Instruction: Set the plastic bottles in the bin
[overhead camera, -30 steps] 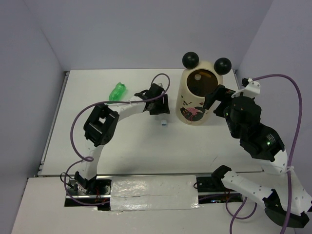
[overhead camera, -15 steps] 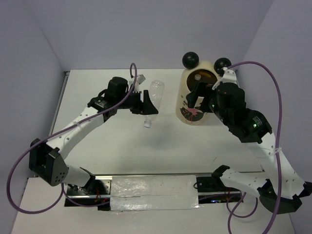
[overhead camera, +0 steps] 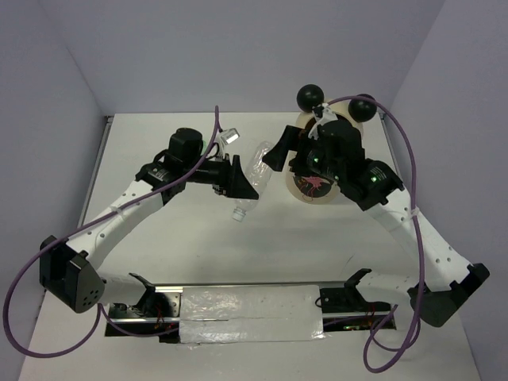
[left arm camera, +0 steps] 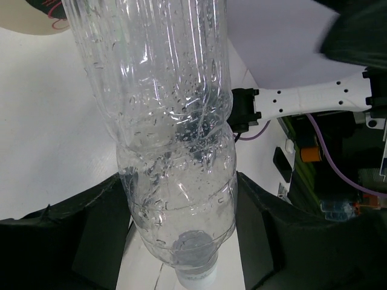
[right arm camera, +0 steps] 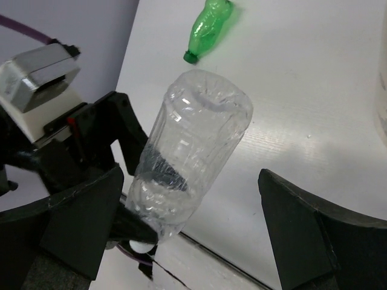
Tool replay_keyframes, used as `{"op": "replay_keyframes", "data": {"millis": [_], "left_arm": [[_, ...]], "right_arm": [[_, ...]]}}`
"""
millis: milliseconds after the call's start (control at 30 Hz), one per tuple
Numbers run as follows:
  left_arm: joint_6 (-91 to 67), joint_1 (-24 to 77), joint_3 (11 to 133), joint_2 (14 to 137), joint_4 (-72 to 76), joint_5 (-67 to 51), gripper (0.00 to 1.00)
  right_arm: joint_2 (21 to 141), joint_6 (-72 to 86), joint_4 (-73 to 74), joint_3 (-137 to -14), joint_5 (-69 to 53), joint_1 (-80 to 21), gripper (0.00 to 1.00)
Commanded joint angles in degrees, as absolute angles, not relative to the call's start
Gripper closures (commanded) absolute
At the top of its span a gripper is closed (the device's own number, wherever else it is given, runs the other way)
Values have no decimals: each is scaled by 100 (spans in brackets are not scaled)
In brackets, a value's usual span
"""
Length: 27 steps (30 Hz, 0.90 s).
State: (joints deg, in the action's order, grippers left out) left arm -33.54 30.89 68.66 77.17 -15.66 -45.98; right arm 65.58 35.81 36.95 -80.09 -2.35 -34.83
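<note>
A clear bottle (overhead camera: pixel 256 176) hangs in the air above the bench (overhead camera: pixel 198 238), gripped by the left tool (overhead camera: pixel 240 184). The two black fingers (left arm camera: pixel 91 235) of that tool press on the bottle's narrow lower part, just above the white cap (left arm camera: pixel 196 275). The bottle is tilted, with its cap pointing down toward the near edge and its base pointing up toward the bin (overhead camera: pixel 311 189). Small droplets cling to the inside of its wall.

The right tool (overhead camera: pixel 280 152) is at the base end of the same bottle, wide open. In the right wrist view the bottle sits in the gap between the spread fingers (right arm camera: pixel 66 223), and neither finger seems to touch it.

The bin stands upright on the bench just to the right of the bottle. It is cream, with a pink and black print on its side and two black ball ears (overhead camera: pixel 311 97) on its rim. The right arm covers most of its opening in the top view.

A green bottle (right arm camera: pixel 208 21) lies on its side on the bench, far back on the left and well apart from the bin. The left arm mostly hides it from above
</note>
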Motion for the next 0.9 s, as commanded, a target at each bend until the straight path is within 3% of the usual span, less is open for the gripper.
{"op": "replay_keyframes", "data": {"millis": [0,467,700,800,833,867], "left_arm": [[-3472,3094,6829,7357,-1239,-4887,45],[-3647,3094,6600,7242,-958,-5036,45],[-3586,3094,6574,7181,-984,-4983,44],[-3560,3094,6574,7172,-984,-5010,32],[-3542,3094,6592,7172,-1002,-4992,17],[-3516,3094,6592,7172,-1045,-4983,10]], "right_arm": [[6767,3744,3314,-8130,-492,-3463,0],[7638,3761,2945,-8306,-941,-3709,1],[7488,3727,2962,-8279,-756,-3709,37],[7410,3604,3146,-8420,-493,-3700,46],[7383,3551,3190,-8490,-396,-3709,47],[7305,3516,3269,-8525,-213,-3709,47]]}}
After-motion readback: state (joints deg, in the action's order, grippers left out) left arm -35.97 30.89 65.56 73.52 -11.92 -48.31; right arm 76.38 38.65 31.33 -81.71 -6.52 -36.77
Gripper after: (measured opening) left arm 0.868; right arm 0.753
